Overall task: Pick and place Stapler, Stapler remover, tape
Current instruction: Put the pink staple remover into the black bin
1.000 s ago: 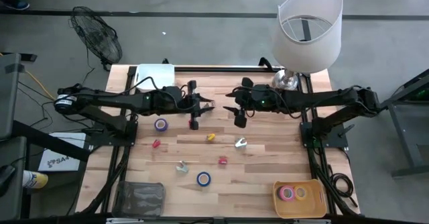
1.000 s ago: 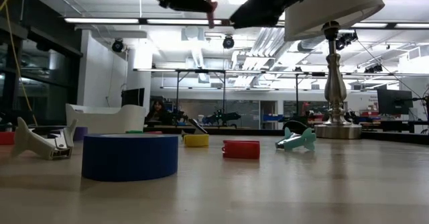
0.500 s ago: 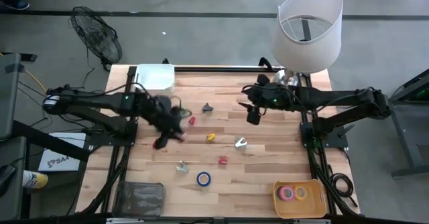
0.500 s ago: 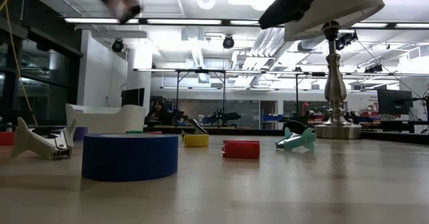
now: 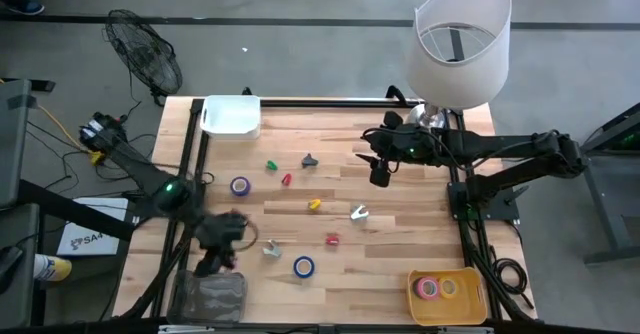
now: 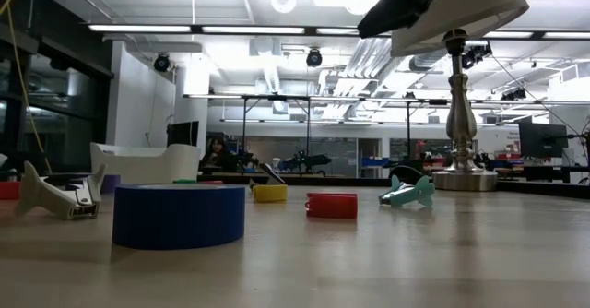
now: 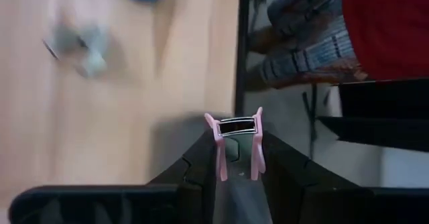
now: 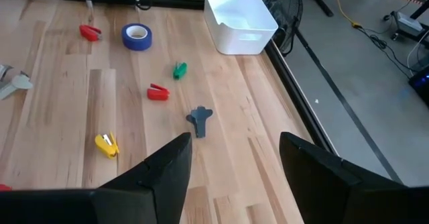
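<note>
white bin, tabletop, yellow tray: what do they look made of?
White bin: looks like moulded plastic, smooth and slightly glossy, with rounded corners and a handle slot in the rim. Tabletop: wood, pale planks with visible seams and grain, matte. Yellow tray: probably plastic, uniform colour and rounded rim; too small to tell the finish.
</note>
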Robot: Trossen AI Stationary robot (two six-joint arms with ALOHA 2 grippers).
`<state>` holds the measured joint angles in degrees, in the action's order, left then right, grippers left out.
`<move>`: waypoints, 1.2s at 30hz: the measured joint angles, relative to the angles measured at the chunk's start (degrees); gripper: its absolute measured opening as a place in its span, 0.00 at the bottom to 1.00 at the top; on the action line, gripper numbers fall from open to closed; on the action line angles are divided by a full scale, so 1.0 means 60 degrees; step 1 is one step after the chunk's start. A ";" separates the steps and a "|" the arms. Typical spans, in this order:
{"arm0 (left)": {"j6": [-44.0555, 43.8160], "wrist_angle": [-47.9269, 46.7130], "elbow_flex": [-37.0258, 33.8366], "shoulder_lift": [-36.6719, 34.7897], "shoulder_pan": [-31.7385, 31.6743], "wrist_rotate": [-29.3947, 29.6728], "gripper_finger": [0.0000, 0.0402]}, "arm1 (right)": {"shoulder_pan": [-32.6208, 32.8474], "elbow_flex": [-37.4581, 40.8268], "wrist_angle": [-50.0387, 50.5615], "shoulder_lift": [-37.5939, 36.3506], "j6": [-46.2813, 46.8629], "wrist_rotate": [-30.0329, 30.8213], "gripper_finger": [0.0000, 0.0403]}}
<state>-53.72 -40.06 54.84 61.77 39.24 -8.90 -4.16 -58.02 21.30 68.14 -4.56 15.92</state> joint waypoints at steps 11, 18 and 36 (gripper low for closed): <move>-0.4110 0.0738 -0.0003 0.1830 0.2487 0.0403 0.21 | 0.0000 0.0000 0.0011 0.0004 -0.0171 -0.0004 0.53; -0.4362 0.1054 -0.0003 0.3095 0.2464 -0.0033 0.21 | 0.0000 0.0000 0.0069 0.0004 -0.0165 -0.0041 0.53; -0.3824 0.1153 -0.0003 0.3888 0.2460 -0.0968 0.53 | 0.0004 0.0000 0.0527 0.0007 -0.0319 -0.0479 0.53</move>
<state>-76.66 -33.15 54.83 85.10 54.00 -14.71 -4.14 -58.02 24.46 68.18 -6.47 13.05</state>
